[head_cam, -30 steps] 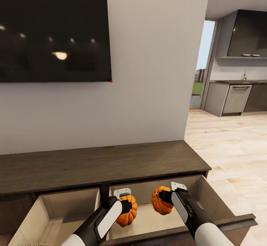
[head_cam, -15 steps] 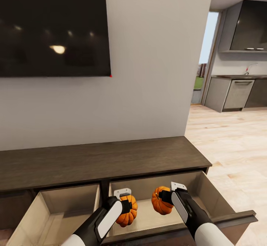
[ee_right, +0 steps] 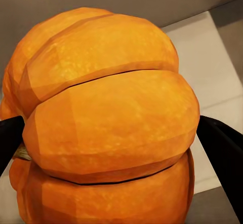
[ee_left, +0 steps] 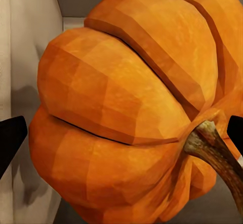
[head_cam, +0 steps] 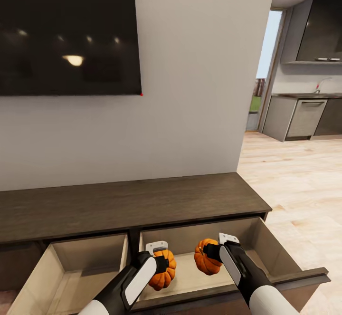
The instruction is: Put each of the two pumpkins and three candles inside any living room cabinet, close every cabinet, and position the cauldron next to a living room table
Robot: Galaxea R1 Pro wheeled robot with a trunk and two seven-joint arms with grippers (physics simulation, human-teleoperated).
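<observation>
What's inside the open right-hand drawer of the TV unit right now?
Both pumpkins, held over its pale floor: one in the left gripper, one in the right gripper. The right-hand drawer otherwise looks bare; arms and pumpkins hide part of the floor.

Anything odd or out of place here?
Nothing stands out. Two drawers of the cabinet stand open, which fits the job. The left tool and right tool each hold a pumpkin over the right drawer. Nothing is spilled or damaged.
</observation>
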